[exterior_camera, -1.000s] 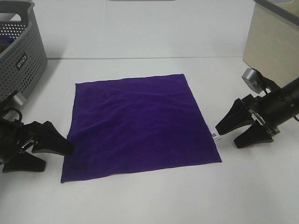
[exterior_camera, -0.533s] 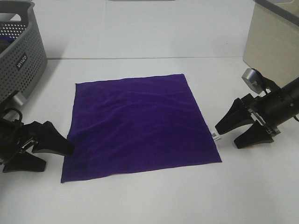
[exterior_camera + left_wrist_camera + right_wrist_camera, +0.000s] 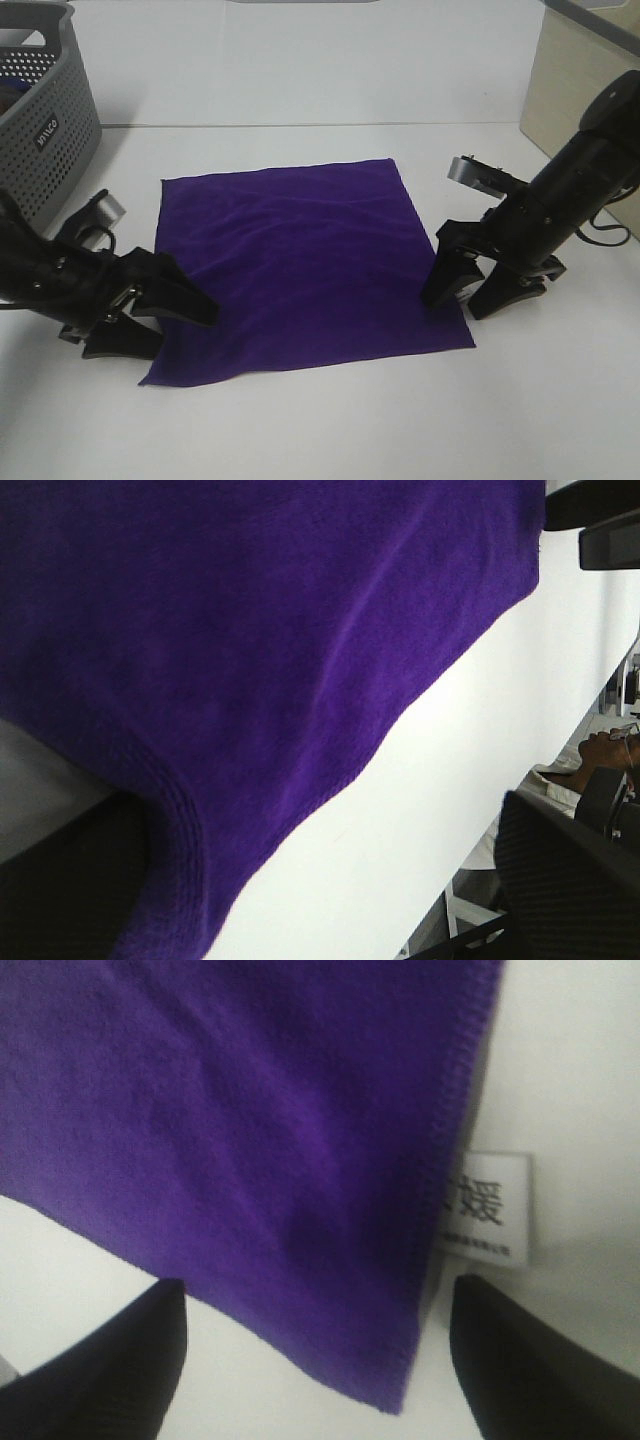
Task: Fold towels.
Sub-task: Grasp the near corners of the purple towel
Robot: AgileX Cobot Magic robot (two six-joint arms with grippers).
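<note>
White tabletop (image 3: 320, 440), flat purple towel (image 3: 300, 260).
Left tool (image 3: 183, 335) and right tool (image 3: 452, 308) gape wide astride its edges, holding nothing.

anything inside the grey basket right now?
A sliver of something dark blue shows inside the grey perforated basket, at the picture's edge. Its wall and the crop hide the rest; cannot tell what it is.

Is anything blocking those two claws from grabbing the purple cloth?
Nothing visible does. The deep purple square towel lies spread on the white table, and the open left gripper and open right gripper sit right at its two near corners. The grey perforated basket stands off to the far left, clear of both.
</note>
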